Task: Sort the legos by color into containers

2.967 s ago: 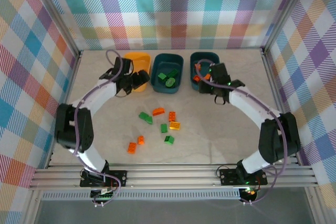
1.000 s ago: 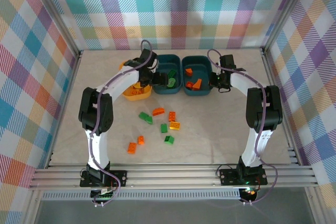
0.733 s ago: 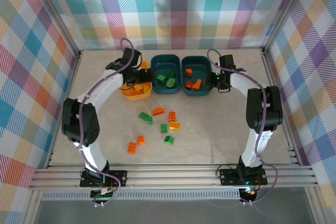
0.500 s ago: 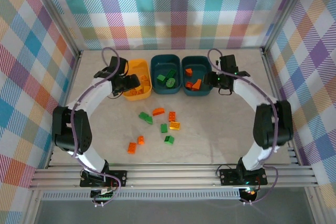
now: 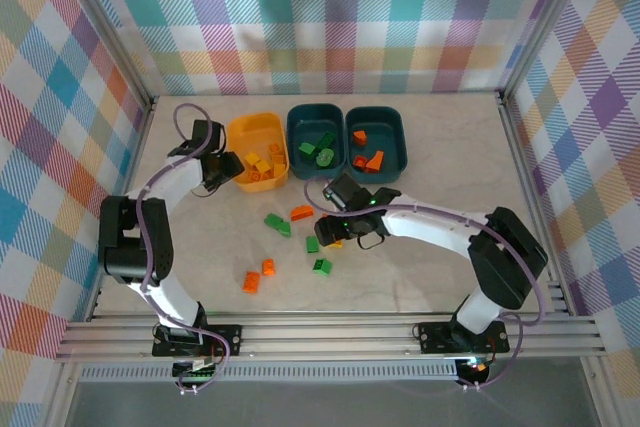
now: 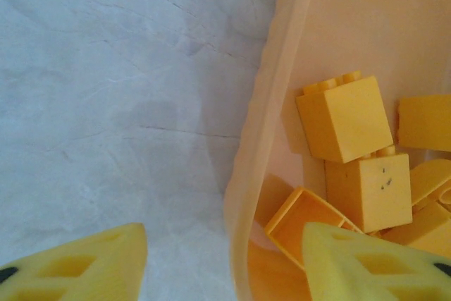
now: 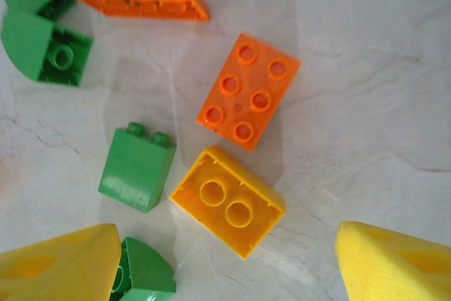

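Sort partly done; roughly eight bricks (image 5: 250,282) are left loose on the counter (image 5: 450,267).
Left hand (image 6: 222,241): wide, empty, astride the rim of the yellow tub (image 5: 236,132), which holds yellows. Middle teal tub (image 5: 293,133) holds greens, right teal tub (image 5: 401,137) oranges. Right hand (image 7: 227,234): wide, empty, over a loose yellow brick (image 7: 227,201), studs down, long axis upper-left to lower-right in the wrist view.
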